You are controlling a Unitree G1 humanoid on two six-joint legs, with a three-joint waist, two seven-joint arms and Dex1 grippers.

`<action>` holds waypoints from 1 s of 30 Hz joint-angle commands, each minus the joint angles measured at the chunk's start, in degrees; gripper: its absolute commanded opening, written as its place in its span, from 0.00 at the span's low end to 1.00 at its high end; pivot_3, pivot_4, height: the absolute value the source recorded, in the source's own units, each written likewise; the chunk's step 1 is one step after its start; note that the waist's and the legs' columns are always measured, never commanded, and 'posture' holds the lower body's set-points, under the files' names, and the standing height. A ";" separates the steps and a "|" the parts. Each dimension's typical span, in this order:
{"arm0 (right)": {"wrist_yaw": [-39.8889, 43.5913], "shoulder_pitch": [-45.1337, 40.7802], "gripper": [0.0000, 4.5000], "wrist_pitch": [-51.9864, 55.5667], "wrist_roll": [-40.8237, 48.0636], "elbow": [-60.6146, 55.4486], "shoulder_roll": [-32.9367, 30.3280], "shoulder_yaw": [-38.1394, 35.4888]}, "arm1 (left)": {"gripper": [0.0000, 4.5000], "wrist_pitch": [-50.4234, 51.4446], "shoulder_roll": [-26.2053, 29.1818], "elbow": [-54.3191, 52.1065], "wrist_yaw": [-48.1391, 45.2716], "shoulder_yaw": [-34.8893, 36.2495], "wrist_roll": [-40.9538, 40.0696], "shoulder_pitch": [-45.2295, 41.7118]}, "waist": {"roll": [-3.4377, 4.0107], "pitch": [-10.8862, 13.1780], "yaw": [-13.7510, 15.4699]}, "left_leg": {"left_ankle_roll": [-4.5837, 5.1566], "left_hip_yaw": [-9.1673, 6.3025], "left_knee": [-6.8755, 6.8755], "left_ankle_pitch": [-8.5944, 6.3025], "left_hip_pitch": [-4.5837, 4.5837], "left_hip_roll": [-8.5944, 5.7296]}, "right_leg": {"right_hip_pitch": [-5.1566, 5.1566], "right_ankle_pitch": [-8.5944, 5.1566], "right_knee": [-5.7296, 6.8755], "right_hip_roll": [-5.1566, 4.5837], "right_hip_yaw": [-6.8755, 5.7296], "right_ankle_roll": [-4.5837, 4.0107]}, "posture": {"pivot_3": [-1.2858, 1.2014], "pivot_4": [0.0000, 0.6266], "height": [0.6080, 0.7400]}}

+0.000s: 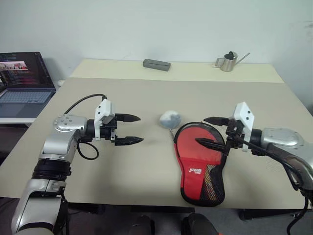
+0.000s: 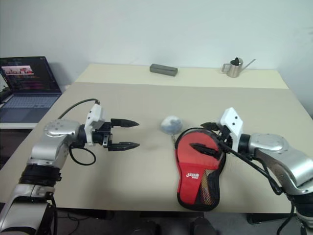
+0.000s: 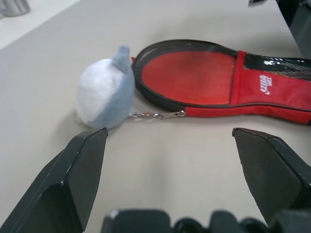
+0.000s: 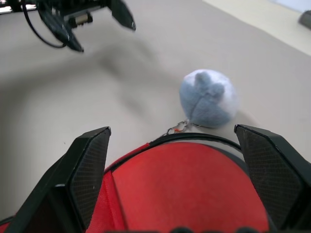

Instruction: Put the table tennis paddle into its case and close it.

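Head views: the case (image 1: 200, 166) lies flat on the table (image 1: 146, 103), round end toward the far edge, narrow end toward the near edge. Round end is zipped shut; the red face of the table tennis paddle (image 1: 195, 147) case shows inside the black rim. A fluffy white-grey ball charm (image 1: 169, 119) sits just beyond the case's round end, linked by a short chain. Right gripper (image 1: 209, 131) hangs over the round end of the case, fingers spread wide, nothing between them. Left gripper (image 1: 130, 129) is well to the left of the case, over bare table, fingers also wide apart and empty, pointing toward the case. Far from the case: grey block (image 1: 156, 64) and small metal watering can (image 1: 228, 61) at the table's far edge; laptop (image 1: 24, 83) off to the left on a side surface.

Left wrist view: both fingers (image 3: 80, 170) parted, case and charm ahead, chain (image 3: 155, 115) joins charm to the zip.

Right wrist view: fingers (image 4: 87, 165) parted above the red round end; charm just past the rim.
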 commanded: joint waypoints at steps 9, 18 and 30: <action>3.68 -2.65 0.99 -0.47 -7.27 8.02 9.19 4.18 | 1.00 2.36 0.26 0.66 3.65 1.55 1.74 -3.94 | 0.00 0.00 0.00 | -0.01 -0.02 0.00 0.00 0.01 0.00 | -0.02 0.01 0.05 0.01 -0.02 -0.01 | 0.52 0.24 1.00; 8.61 -2.33 0.99 -8.48 -15.82 17.27 14.77 7.96 | 1.00 2.47 -1.63 3.46 4.81 1.36 2.46 -6.54 | 0.00 0.00 -0.01 | -0.01 -0.01 0.02 0.01 0.02 -0.03 | -0.03 0.01 0.06 0.01 -0.03 -0.01 | 0.52 0.24 1.00; 10.31 -3.28 0.99 -11.80 -24.09 29.25 18.89 10.35 | 1.00 0.61 -3.50 9.31 5.92 -2.88 9.88 -10.66 | 0.00 -0.01 -0.08 | -0.03 0.03 0.04 0.02 0.18 -0.03 | 0.06 0.03 0.14 0.04 -0.01 -0.03 | 0.52 0.24 1.00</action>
